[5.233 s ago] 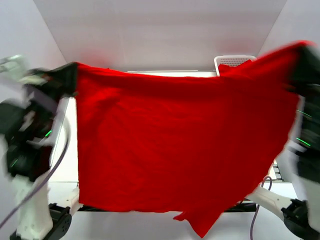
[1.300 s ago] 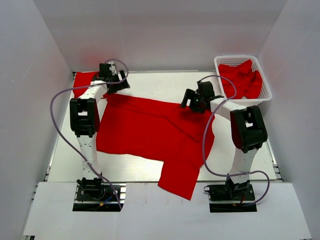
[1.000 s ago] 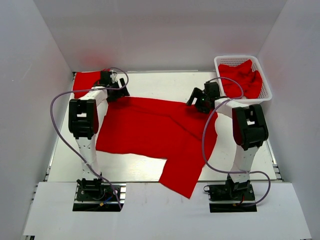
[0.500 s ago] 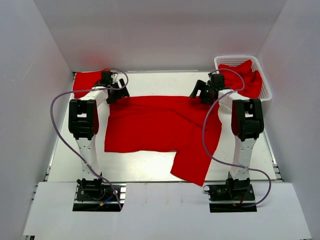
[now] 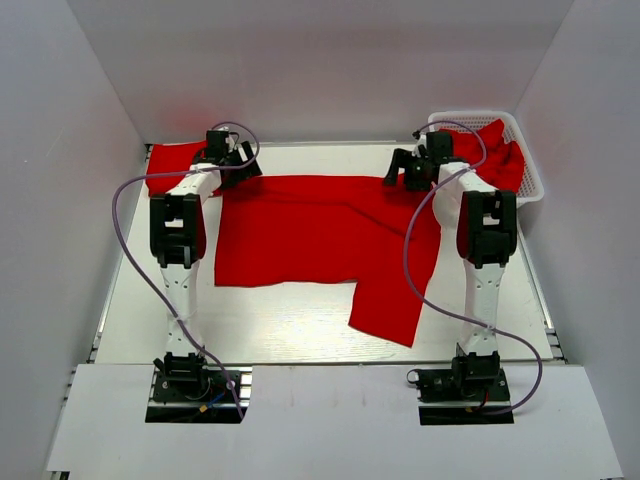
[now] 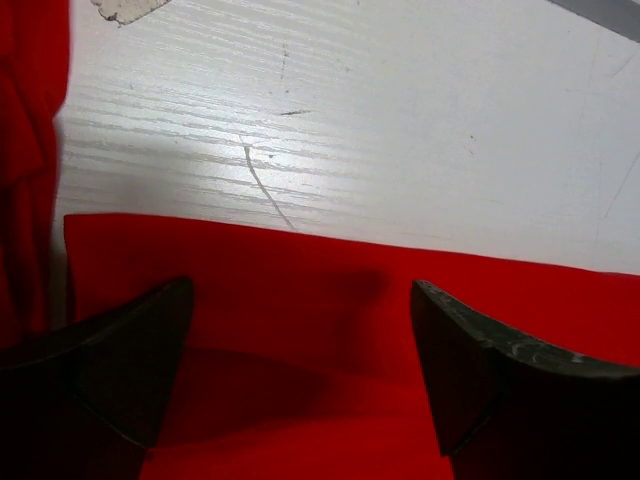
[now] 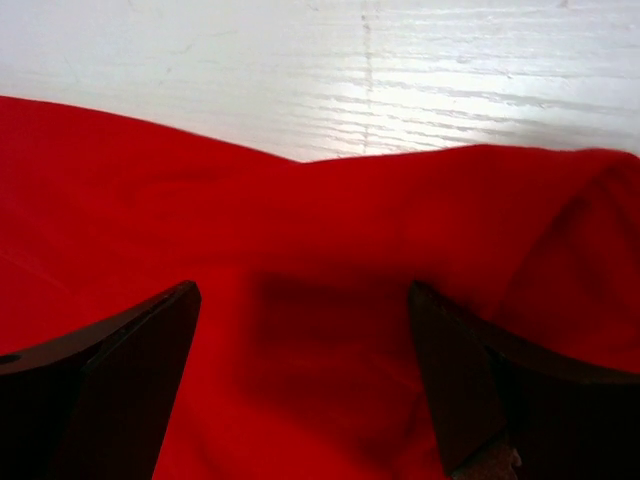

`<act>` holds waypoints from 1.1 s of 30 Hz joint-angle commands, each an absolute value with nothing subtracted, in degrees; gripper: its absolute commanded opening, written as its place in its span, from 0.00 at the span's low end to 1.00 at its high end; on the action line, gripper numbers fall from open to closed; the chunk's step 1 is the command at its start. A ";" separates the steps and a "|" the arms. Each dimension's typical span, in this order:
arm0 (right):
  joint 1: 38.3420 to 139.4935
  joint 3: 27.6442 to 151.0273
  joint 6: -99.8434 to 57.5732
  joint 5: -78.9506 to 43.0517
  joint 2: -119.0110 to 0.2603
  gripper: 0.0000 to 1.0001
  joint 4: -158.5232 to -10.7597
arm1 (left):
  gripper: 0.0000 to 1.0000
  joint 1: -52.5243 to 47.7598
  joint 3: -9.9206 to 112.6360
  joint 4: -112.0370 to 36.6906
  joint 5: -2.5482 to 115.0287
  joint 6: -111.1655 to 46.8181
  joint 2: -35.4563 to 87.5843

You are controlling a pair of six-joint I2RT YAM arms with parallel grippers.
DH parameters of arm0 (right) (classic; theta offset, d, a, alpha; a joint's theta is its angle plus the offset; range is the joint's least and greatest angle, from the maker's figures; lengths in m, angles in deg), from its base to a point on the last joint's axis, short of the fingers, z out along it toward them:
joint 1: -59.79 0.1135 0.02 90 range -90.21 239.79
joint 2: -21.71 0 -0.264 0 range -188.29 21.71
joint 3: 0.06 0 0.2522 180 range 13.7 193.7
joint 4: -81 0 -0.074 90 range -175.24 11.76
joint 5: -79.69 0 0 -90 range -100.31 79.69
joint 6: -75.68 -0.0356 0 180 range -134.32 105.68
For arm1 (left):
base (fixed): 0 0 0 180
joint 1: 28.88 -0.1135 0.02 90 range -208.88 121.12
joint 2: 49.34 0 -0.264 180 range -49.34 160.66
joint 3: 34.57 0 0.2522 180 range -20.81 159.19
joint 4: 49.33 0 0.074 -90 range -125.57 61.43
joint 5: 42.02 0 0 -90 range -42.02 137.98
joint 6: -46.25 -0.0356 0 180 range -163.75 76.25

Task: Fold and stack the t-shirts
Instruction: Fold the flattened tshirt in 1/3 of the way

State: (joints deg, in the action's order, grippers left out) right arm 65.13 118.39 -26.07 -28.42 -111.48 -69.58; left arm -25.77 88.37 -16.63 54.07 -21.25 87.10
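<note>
The left gripper (image 5: 240, 168) has its two dark fingers (image 6: 120, 370) spread wide apart with nothing pinched between them. The spread t-shirt (image 5: 300, 230) lies flat beneath and between them, its straight edge running just beyond the fingertips, with bare white table (image 6: 400, 120) past that. Off the outer side of the left-hand finger, across a thin strip of table, lies a second t-shirt (image 6: 25, 150). The right gripper (image 5: 398, 177) likewise gapes, its fingers (image 7: 110, 380) well apart and clamped on nothing. Red cloth fills the gap between them, its edge a little ahead of the tips, and it humps into a soft fold beside the right-hand finger. Seen from above, the grippers sit at the shirt's two far corners, and the cloth reaches back from the fingertips toward the arm bases, longest on the right gripper's side. Just outward of the right gripper, a white basket (image 5: 470, 117) holds more red t-shirts (image 5: 495, 160).
</note>
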 commanded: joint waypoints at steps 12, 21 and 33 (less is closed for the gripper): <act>64.98 111.27 -20.21 -33.42 -93.78 0.90 -67.39 | 1.00 -26.60 79.40 -16.66 54.22 -23.54 71.17; 64.98 103.62 -24.25 -35.96 -91.32 0.90 -70.56 | 1.00 -26.60 74.55 -17.99 58.53 -22.93 73.61; 64.71 83.06 -34.44 -45.81 -90.53 0.90 -83.81 | 1.00 -27.74 64.80 -19.05 58.00 -20.02 75.98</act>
State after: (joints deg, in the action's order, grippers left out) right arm 65.05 85.49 -30.20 -41.16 -91.26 -77.18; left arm -26.82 68.35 -21.37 57.67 -21.43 74.99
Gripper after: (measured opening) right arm 0.904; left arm 0.997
